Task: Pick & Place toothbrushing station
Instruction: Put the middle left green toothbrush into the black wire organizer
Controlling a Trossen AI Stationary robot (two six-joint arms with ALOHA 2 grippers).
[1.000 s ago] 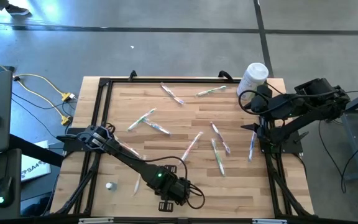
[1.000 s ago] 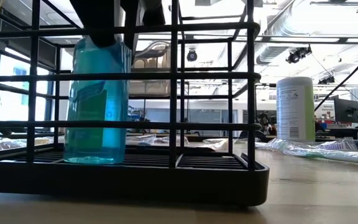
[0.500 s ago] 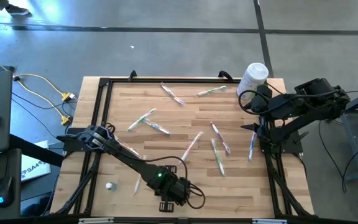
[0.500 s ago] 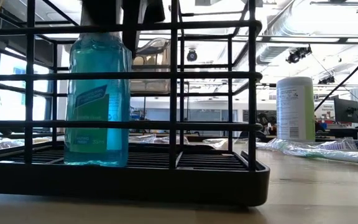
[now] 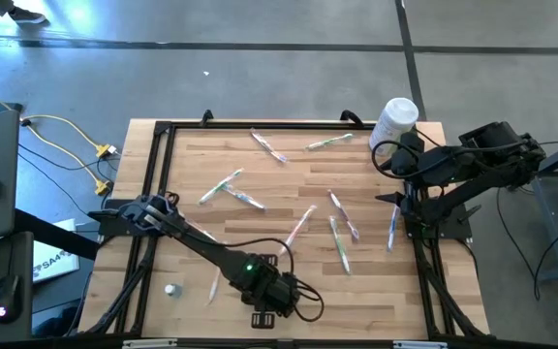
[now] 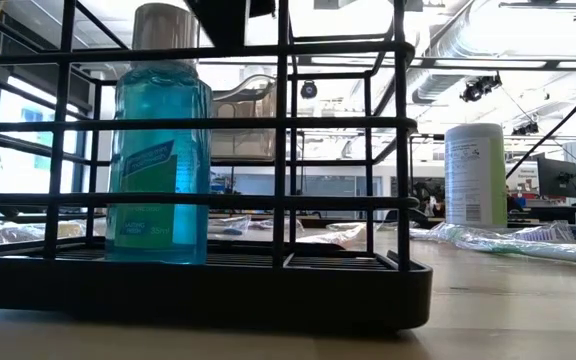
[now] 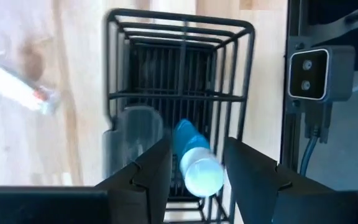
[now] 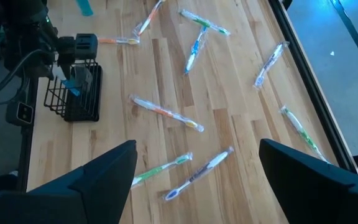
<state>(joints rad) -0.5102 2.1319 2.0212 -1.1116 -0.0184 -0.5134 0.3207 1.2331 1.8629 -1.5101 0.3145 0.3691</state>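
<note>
The left gripper [image 7: 194, 163] hangs over the rack [image 6: 348, 285], jaws spread around the blue bottle [image 6: 158, 160]; right jaws gape wide.

A tall white cylindrical container [image 5: 397, 120] stands upright at the far right corner of the wooden worktop [image 5: 289, 194]. Wrapped toothbrushes lie scattered across the planks toward the middle from it: one green [image 5: 328, 142] close to the container, another [image 5: 267, 145] farther along the far edge, and a crossed pair [image 5: 231, 189] well apart from it. A small teal bottle with a white cap [image 5: 171, 289] sits at the near corner diagonally opposite the container. Yellow cables [image 5: 71, 145] trail on the floor beyond the worktop.
</note>
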